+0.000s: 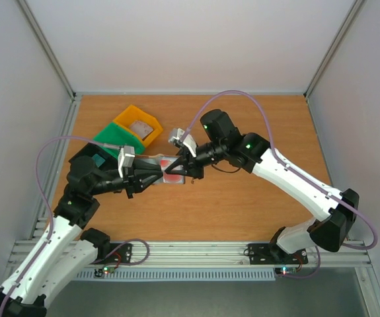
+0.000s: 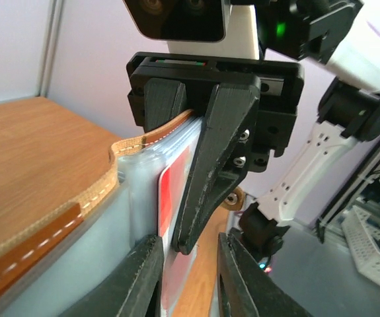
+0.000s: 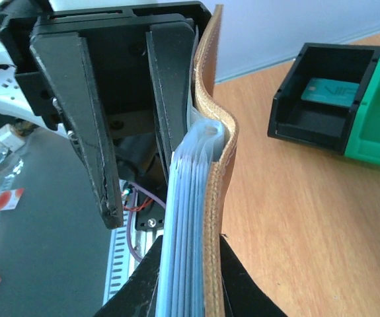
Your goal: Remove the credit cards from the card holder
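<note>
Wooden table [image 1: 242, 198], card holder [image 3: 193, 218] long axis left-right, right gripper [image 3: 190, 284] clamping it

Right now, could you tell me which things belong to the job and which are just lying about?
Job: card holder, red credit card, left gripper, right gripper.
Lying about: green bin, yellow bin.
</note>
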{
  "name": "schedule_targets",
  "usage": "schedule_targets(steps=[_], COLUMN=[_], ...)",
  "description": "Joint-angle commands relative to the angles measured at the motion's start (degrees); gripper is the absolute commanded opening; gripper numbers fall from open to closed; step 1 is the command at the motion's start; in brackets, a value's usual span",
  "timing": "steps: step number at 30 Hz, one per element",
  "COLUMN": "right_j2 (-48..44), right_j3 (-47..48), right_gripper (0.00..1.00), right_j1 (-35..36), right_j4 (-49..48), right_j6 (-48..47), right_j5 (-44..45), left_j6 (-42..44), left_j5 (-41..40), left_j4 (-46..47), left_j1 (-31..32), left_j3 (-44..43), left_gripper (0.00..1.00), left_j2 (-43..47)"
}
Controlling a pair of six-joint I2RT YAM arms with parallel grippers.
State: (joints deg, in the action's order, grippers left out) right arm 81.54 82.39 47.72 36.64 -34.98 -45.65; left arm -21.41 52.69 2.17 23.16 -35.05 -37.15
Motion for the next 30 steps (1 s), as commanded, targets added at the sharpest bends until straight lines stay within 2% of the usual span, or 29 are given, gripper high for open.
schedule_targets(steps=[1,5,9,11,13,14,16,17,18,22,30], right_j2=[0.2,-1.5,-1.9,-1.0,-0.1,0.2,0.3,0.2,0.0,-2.0,-7.4], right_j3=[2.6,2.0,1.8,2.1,2.2,2.1,1.5,1.2,0.7,-2.0,-7.5], right_gripper=[0.06,0.06,0.07,0.07,0.08,0.08,0.08,0.08,0.08,0.08,0.08], right_j1=[7.2,7.3,7.2,7.3,7.2,7.2,7.1,6.9,6.6,5.1,0.0], right_j4=[-3.6,-2.1,-1.9,-1.9,-2.2,-2.6,-3.8,-4.3,-4.9,-7.3,-9.1], right_j6=[-2.9,-4.2,-5.2,-5.2,-5.1,-5.1,-4.8,-4.5,-3.9,-1.8,1.6], right_j5=[-12.8,-13.3,-15.8,-16.3,-15.1,-14.3,-12.1,-11.3,-10.8,-10.2,-8.3], left_j6=[9.4,11.0,10.4,7.9,3.4,-0.5,-3.7,-3.9,-3.6,-1.5,-1.8], left_j5=[-9.2,-12.5,-10.6,-7.2,-1.4,0.7,2.3,2.0,1.4,-1.2,-3.6], left_j4=[-7.3,-10.7,-9.1,-4.0,8.2,12.7,15.3,14.9,13.1,7.1,1.2], left_j1=[0.9,0.7,0.6,0.6,0.7,0.8,1.4,1.5,1.5,1.2,-1.9], left_j3=[-1.0,-1.4,-1.1,-0.2,1.4,1.9,1.5,1.0,0.6,-0.3,-1.0], left_gripper=[0.27,0.28,0.31,0.32,0.32,0.27,0.11,0.03,0.01,0.0,0.0], left_j2=[-1.9,-2.0,-2.2,-2.6,-3.0,-3.1,-3.3,-3.2,-2.9,-1.4,0.2])
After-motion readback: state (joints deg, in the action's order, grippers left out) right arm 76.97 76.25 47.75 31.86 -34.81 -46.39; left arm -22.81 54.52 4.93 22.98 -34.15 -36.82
